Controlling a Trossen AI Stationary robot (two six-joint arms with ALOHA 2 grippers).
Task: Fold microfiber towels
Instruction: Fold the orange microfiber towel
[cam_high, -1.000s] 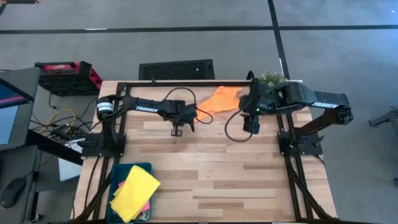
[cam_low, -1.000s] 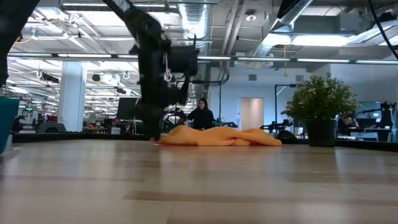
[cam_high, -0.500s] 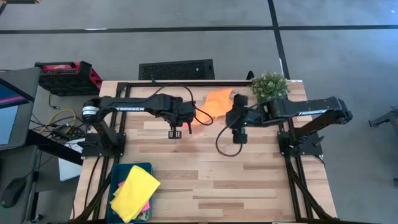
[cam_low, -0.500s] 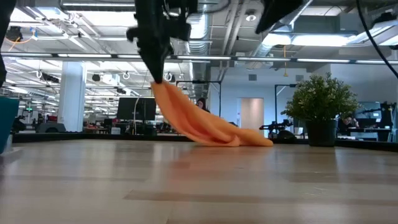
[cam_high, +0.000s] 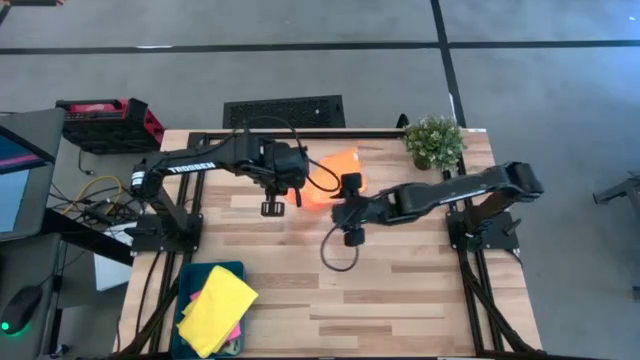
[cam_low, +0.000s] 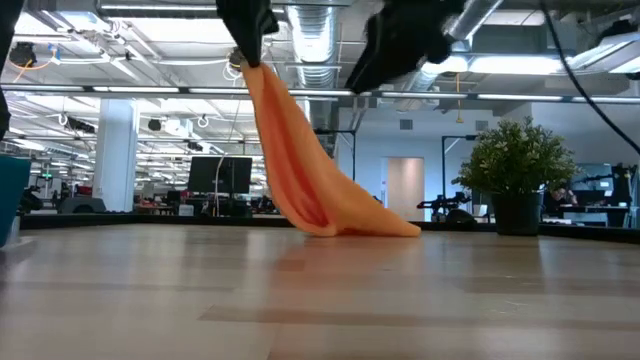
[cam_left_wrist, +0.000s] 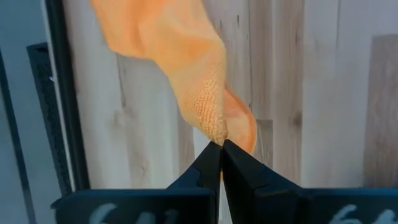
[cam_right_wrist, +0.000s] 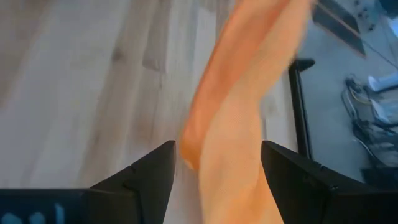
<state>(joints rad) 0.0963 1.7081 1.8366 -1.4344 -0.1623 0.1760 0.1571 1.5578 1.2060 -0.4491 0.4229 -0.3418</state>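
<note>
The orange towel (cam_high: 337, 166) hangs from my left gripper (cam_low: 243, 55), which is shut on it high above the table's far middle. The towel's lower end (cam_low: 372, 226) rests bunched on the table. My right gripper (cam_high: 351, 187) is open just right of the hanging towel. In the right wrist view its fingers stand on either side of the cloth (cam_right_wrist: 231, 118), with no touch that I can see. The yellow towel (cam_high: 218, 308) lies on top in the teal bin (cam_high: 190, 283) with a pink one (cam_high: 236, 333) under it. The green towel is hidden. My left gripper pinches a pointed corner of the orange towel (cam_left_wrist: 214, 132) between its two shut fingers. The fingers come from above and point down. The towel hangs below them in a slanting drape, and its lower end lies on the table.
A potted plant (cam_high: 435, 141) stands at the table's far right corner. The teal bin sits at the near left corner. Bare wood (cam_high: 400, 290) spans the middle and near right. A black frame rail (cam_high: 300, 133) runs along the far edge.
My left gripper has risen with the towel's corner. The towel went from a flat heap to a tall drape, while its lower end stayed on the table. My right gripper has moved toward the table's left, close to the hanging towel.
</note>
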